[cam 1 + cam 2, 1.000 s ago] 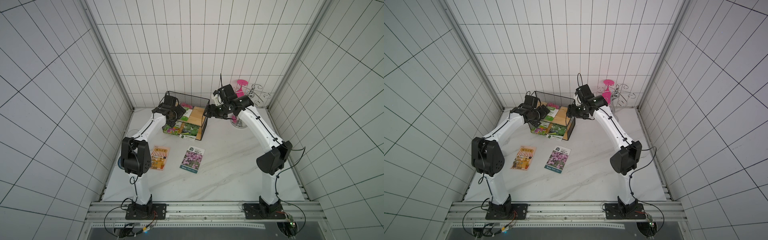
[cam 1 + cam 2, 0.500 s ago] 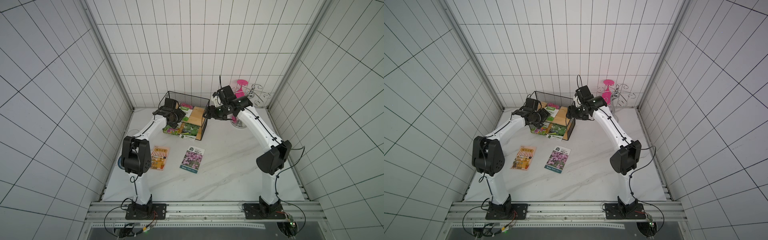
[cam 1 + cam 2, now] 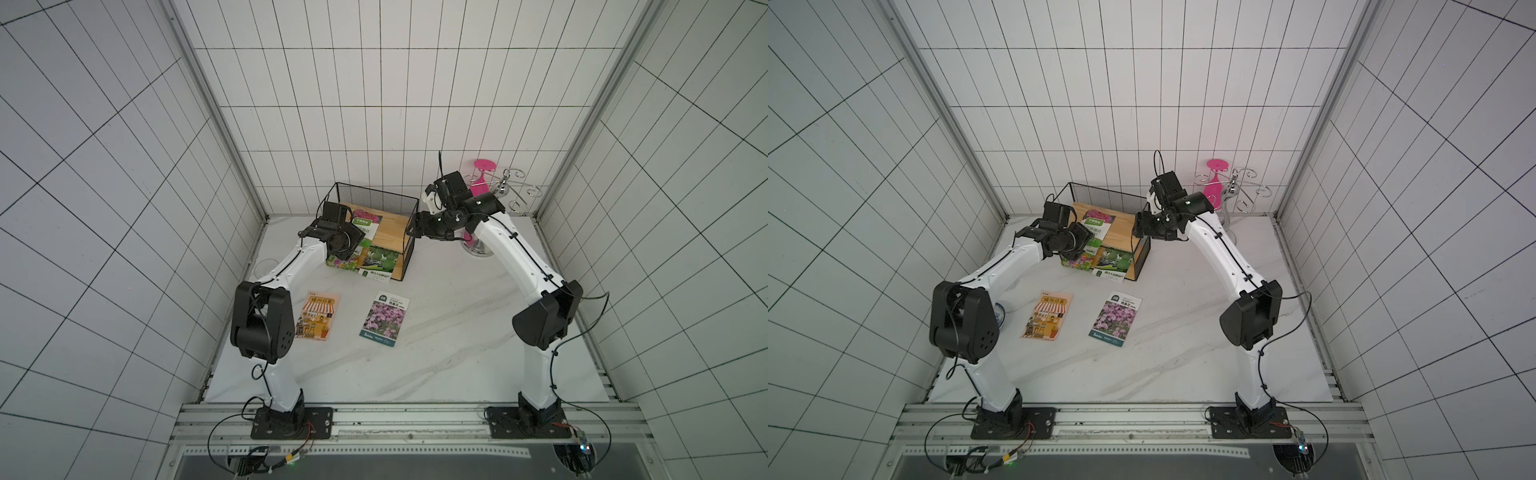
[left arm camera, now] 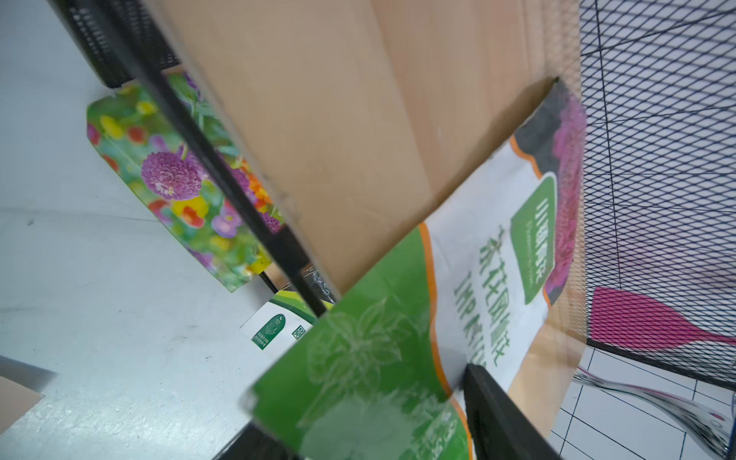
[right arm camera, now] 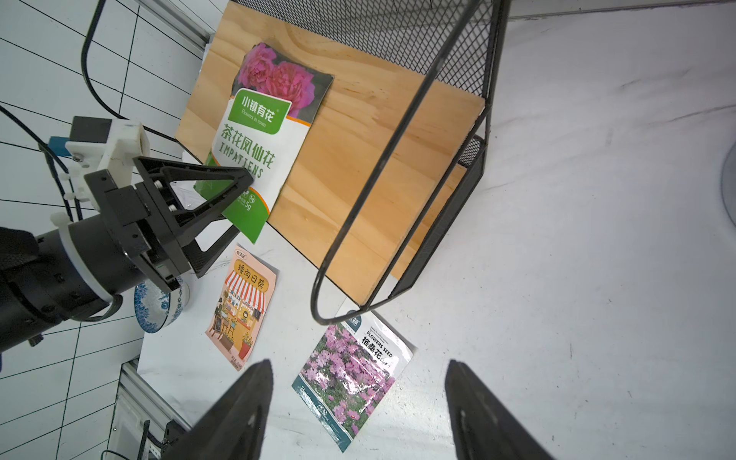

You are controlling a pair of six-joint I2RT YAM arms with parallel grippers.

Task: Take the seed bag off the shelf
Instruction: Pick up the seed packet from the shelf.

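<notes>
The Impatiens seed bag is laid on the upper board of the shelf with one corner overhanging, so that corner is straddled by the half-spread, unclamped left end effector, while the right end effector is held wide, empty, beside the shelf.

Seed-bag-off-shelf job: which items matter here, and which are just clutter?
In play: Impatiens seed bag on the top board; shelf; left end effector, jaws astride the bag's overhanging end.
Lying about: sunflower packet, purple-flower packet, mixed-flower packet and green packet on the lower board, blue-and-white bowl, pink cup, silver stand.
</notes>
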